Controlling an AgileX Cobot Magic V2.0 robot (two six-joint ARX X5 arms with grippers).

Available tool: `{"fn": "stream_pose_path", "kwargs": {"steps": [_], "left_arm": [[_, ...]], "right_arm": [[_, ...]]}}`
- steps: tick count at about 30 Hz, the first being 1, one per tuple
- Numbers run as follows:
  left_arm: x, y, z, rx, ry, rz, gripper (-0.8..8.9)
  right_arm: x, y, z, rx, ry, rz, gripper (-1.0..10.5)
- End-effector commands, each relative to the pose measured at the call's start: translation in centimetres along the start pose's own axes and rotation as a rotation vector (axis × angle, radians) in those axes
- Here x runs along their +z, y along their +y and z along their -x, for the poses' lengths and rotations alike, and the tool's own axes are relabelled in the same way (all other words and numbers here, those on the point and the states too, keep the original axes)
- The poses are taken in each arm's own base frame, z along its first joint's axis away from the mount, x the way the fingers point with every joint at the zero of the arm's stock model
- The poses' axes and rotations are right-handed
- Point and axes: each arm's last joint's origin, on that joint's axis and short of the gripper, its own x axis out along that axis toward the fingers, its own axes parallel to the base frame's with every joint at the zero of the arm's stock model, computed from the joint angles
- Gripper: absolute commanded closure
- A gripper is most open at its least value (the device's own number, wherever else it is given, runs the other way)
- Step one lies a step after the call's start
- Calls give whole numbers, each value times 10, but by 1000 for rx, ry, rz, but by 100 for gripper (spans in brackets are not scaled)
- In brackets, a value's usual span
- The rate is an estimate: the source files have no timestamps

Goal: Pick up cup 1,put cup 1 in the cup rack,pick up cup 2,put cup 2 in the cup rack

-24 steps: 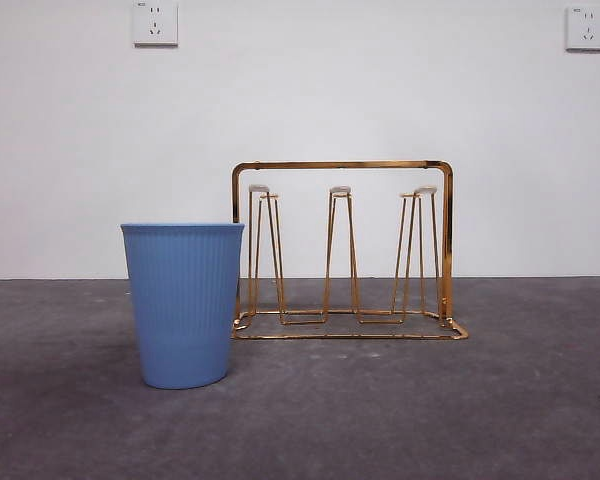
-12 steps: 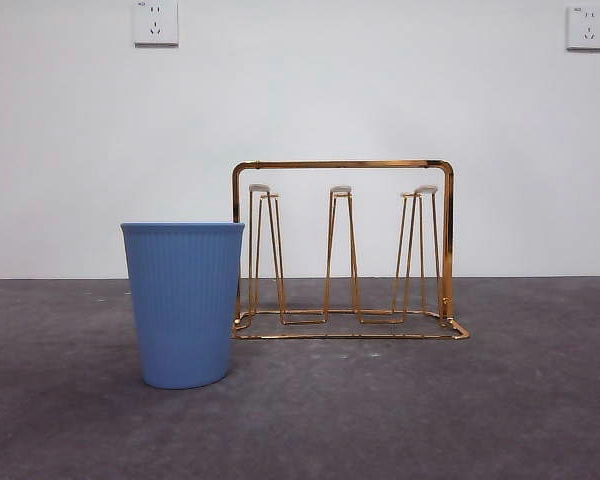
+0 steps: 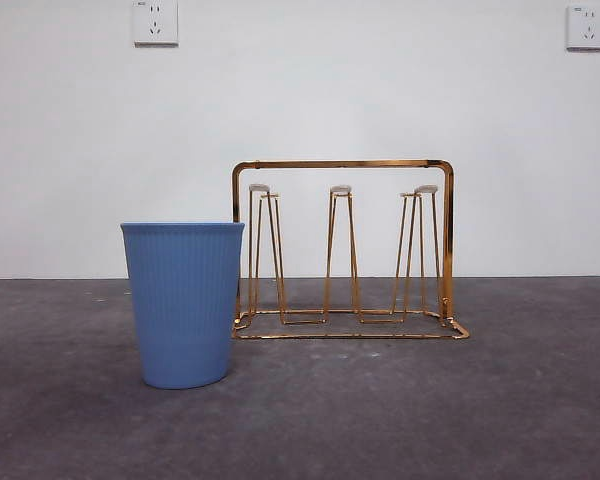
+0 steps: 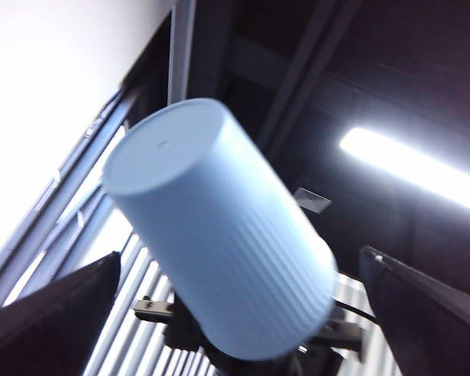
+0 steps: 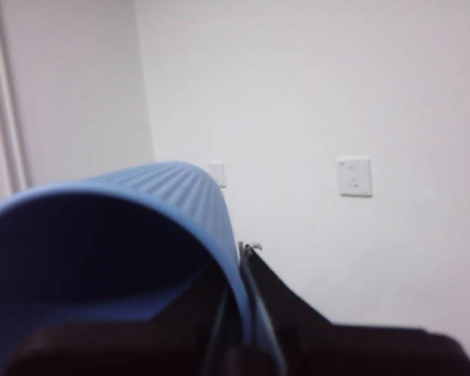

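Left end effector (image 4: 235, 313): two broad, matte black jaws with flat inner faces and angled edges, one at each lower corner of the left wrist view. Right end effector (image 5: 243, 329): dark, blurred black jaws with smooth, unmarked surfaces, converging to a narrow tip.

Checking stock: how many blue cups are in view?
2. One cup stands on the table left of the rack; the right gripper grips a second cup by its rim. Front view shows only the first.
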Motion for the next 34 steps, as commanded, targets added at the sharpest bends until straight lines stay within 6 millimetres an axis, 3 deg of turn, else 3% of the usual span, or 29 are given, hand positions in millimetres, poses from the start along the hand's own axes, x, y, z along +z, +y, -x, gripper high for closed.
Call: {"fn": "stream_pose_path", "kwargs": {"steps": [1, 16, 23, 25, 34], "left_arm": [[-2, 3, -1, 15, -19, -16, 63], [-1, 4, -1, 16, -35, -34, 63], [1, 3, 0, 1, -52, -42, 69], [3, 0, 0, -21, -74, -49, 133], [8, -2, 1, -39, -130, -63, 137]], "right_arm": [[-2, 1, -5, 11, -7, -14, 963], [-31, 1, -54, 100, 63, -39, 963], [-33, 1, -57, 90, 72, -31, 963], [-33, 1, -57, 90, 69, -29, 963], [-33, 1, -57, 90, 71, -29, 962]]}}
